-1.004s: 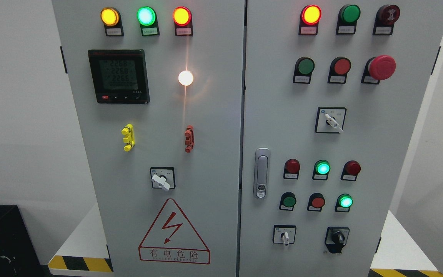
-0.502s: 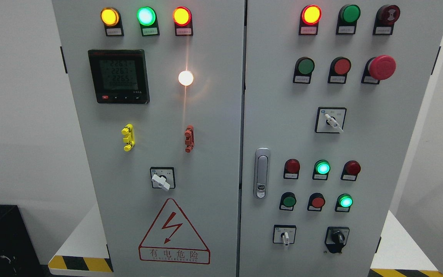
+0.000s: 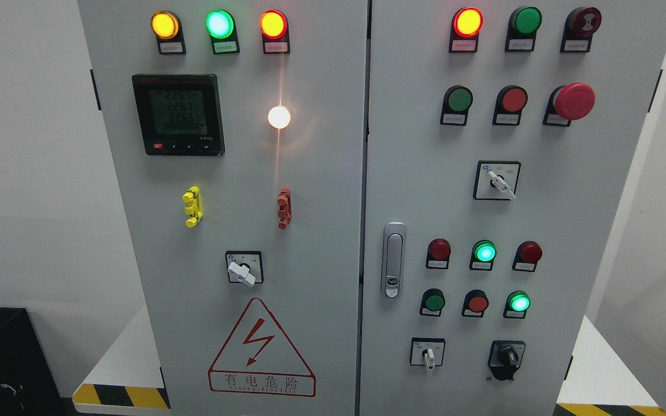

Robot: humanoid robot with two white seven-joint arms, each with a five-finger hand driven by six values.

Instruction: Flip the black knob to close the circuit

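Nowhere within the head view does either hand appear, so whether their fingers are spread or curled cannot be told; the approach to the target has not begun as far as this view shows.

Low on the right door of the cabinet (image 3: pixel 310 231) sits the black knob (image 3: pixel 507 357), at the bottom right of the panel, just right of a white-levered selector switch (image 3: pixel 428 353). It is a small dark rotary knob on a black backing plate, its raised grip bar standing roughly upright (the exact angle is hard to read, black on black).

To do this step well, I judge the right hand is the better choice, since the knob lies on that side. It should come in square to the door, pinch the raised bar between thumb and fingertip, and twist about the knob's own axis rather than push sideways. The bar is narrow and looks like smooth plastic, so a shallow pinch could slip.

Nearby parts deserve clearance: a lit green lamp (image 3: pixel 519 302) glows above, glossy and domed. The door itself is flat, matte grey painted metal with a chrome latch handle (image 3: pixel 393 260).
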